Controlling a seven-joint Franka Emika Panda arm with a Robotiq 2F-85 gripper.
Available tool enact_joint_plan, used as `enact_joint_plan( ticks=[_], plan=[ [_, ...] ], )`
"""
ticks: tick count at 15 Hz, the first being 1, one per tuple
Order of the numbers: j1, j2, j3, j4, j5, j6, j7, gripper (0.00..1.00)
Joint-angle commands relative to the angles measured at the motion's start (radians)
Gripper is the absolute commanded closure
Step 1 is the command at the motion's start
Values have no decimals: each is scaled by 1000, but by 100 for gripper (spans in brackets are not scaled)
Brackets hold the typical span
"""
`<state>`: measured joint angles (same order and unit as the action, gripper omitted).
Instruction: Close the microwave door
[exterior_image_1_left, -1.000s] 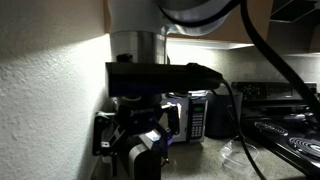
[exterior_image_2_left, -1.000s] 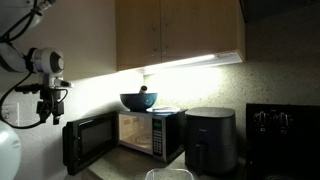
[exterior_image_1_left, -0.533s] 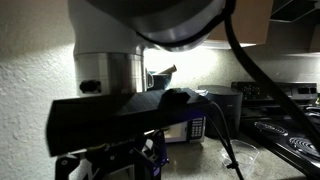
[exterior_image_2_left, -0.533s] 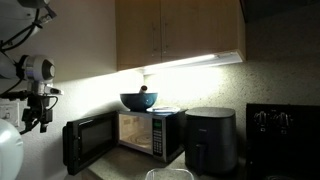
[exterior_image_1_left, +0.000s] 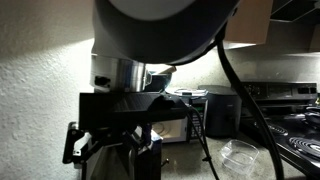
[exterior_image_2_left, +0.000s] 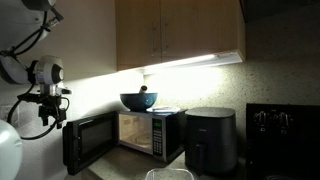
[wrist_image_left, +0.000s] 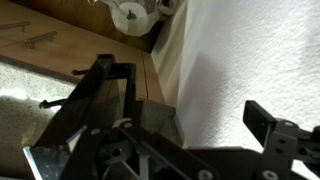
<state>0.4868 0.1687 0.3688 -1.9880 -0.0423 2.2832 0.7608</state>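
The microwave (exterior_image_2_left: 150, 133) stands on the counter under the cabinets, its lit cavity showing. The microwave door (exterior_image_2_left: 85, 141) is swung open to the left, dark with a dim window. My gripper (exterior_image_2_left: 46, 112) hangs by the white wall, above and left of the door's free edge and apart from it. In the wrist view the gripper (wrist_image_left: 190, 125) is open and empty, with the white wall between its fingers and wooden cabinet at the left. In an exterior view my arm (exterior_image_1_left: 150, 40) hides most of the microwave.
A blue bowl (exterior_image_2_left: 138, 101) sits on top of the microwave. A dark air fryer (exterior_image_2_left: 210, 140) stands next to it, and a black stove (exterior_image_2_left: 283, 135) lies beyond. A clear glass bowl (exterior_image_1_left: 240, 156) is on the counter. The white wall is close behind the gripper.
The gripper dropped a little and shifted left along the wall, then came slightly back right. The microwave door has not moved.
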Motion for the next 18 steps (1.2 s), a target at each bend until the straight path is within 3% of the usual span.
enact_joint_plan(
  ticks=[1, 6, 10, 14, 15, 16, 18],
  plan=[
    [-16, -9, -21, -39, -26, 110, -33, 0],
    [-11, -17, -94, -73, -188, 253, 106, 0],
    [8, -17, -175, -88, -443, 416, 386, 0],
    [85, -32, -312, -58, -736, 419, 704, 0],
    [84, -32, -295, -62, -776, 379, 768, 0],
    [57, -8, -281, -50, -698, 423, 651, 0],
    [67, -11, -289, -50, -745, 407, 717, 0]
  ],
)
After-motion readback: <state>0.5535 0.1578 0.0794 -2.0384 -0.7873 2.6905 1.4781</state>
